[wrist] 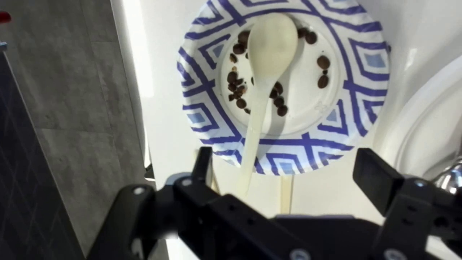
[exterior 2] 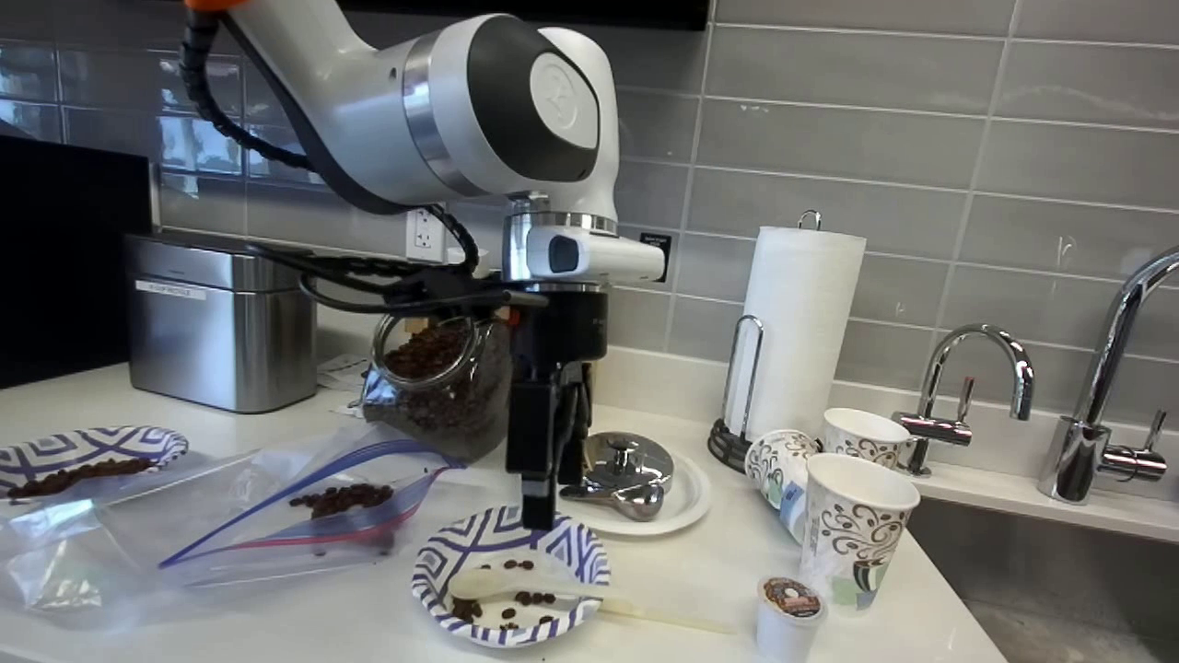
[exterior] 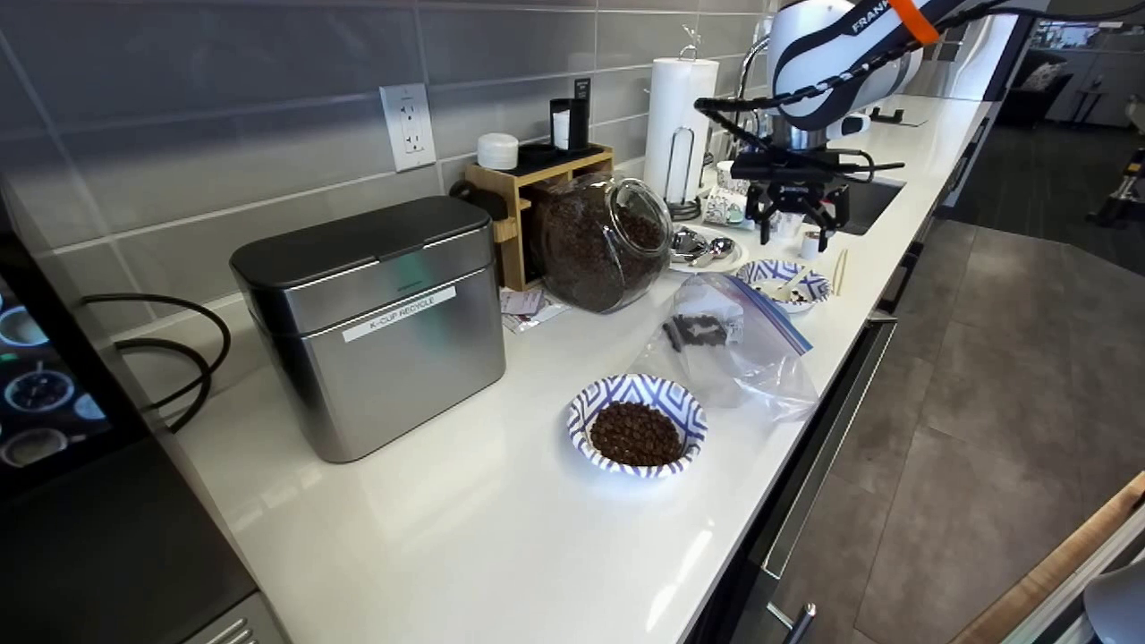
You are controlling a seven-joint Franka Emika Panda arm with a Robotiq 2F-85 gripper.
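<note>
My gripper (wrist: 287, 160) stands open with nothing between its fingers, pointing down above the counter. Beneath it in the wrist view lies a blue-and-white patterned paper bowl (wrist: 364, 90) holding scattered coffee beans. A pale plastic spoon (wrist: 272, 50) rests in that bowl, its handle crossing the rim and running between the spread fingers, apart from both. Under the bowl's near edge a thin wooden stick (wrist: 286, 193) shows. In an exterior view the gripper (exterior: 794, 234) hangs just behind and over the bowl (exterior: 760, 270); in an exterior view one finger (exterior 2: 539, 502) overlaps its far rim.
Near the bowl are a zip bag with beans (exterior 2: 341, 502), a white plate (exterior 2: 686, 502) with metal lid and scoop, paper cups (exterior 2: 861, 525) and a coffee pod (exterior 2: 789, 617). Farther off stand a bean bowl (exterior: 586, 402), glass jar (exterior: 581, 250), steel bin (exterior: 411, 358) and towel roll (exterior: 675, 125).
</note>
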